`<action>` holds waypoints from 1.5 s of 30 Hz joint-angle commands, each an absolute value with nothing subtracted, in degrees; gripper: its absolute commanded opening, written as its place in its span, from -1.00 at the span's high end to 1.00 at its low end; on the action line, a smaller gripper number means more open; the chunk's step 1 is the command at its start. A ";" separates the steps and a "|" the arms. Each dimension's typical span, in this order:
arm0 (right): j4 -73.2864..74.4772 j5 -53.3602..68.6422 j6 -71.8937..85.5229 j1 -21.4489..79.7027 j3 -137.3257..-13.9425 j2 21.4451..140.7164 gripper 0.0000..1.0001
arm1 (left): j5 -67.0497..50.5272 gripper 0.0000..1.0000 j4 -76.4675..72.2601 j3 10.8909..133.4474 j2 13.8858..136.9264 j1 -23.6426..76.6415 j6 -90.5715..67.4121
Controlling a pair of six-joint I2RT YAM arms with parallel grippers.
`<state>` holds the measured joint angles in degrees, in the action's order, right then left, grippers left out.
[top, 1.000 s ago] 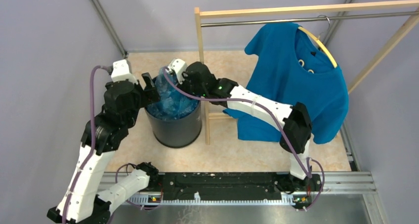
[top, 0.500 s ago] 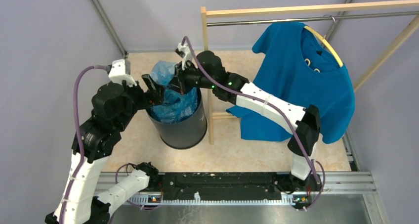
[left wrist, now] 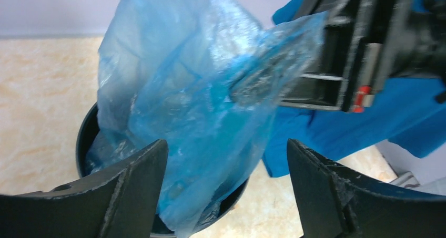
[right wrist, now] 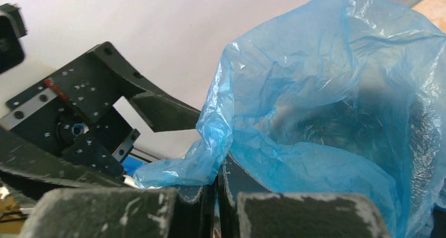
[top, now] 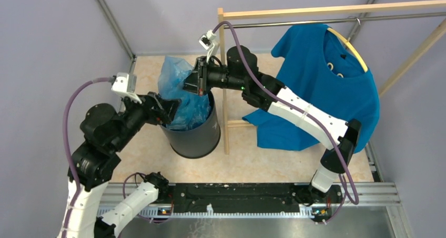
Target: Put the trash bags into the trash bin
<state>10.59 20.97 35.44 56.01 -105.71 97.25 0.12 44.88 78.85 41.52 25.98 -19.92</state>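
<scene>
a thin light-blue trash bag (top: 181, 91) stands half out of the black trash bin (top: 197, 138). its lower folds are bunched inside the bucket and its upper part rises above the rim toward 11 o'clock in the overhead view. the right gripper (top: 191, 84) reaches in from 3 o'clock above the bin's 12 o'clock rim, fingers pressed together on a pinch of the bag's edge. the right wrist view shows the film caught in the slit between the two pads, the bag's open mouth ballooning beyond. the left gripper (top: 168, 107) sits at the bin's 9 o'clock rim with fingers spread wide, holding nothing. in its own wrist view one finger stands on either side of the bag's hanging side; whether either touches the plastic cannot be told. just at 3 o'clock of the bin rises the post of a wooden rack (top: 223, 80), and farther toward 3 o'clock a blue t-shirt (top: 326, 91) hangs from it on a hanger (top: 345, 46). bin and rack stand on a pale mottled surface (top: 158, 159).
</scene>
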 commanded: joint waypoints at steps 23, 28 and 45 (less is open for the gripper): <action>6.80 16.97 36.41 55.01 -103.03 91.76 0.60 | 10.14 0.82 40.41 74.77 41.87 25.93 -17.40; 10.56 14.74 27.37 55.11 -99.69 88.27 -0.27 | 14.40 1.00 38.37 74.97 38.86 25.92 -20.22; 13.91 7.12 12.89 56.60 -92.87 88.45 -0.92 | 13.73 1.00 34.50 70.70 35.62 25.94 -26.69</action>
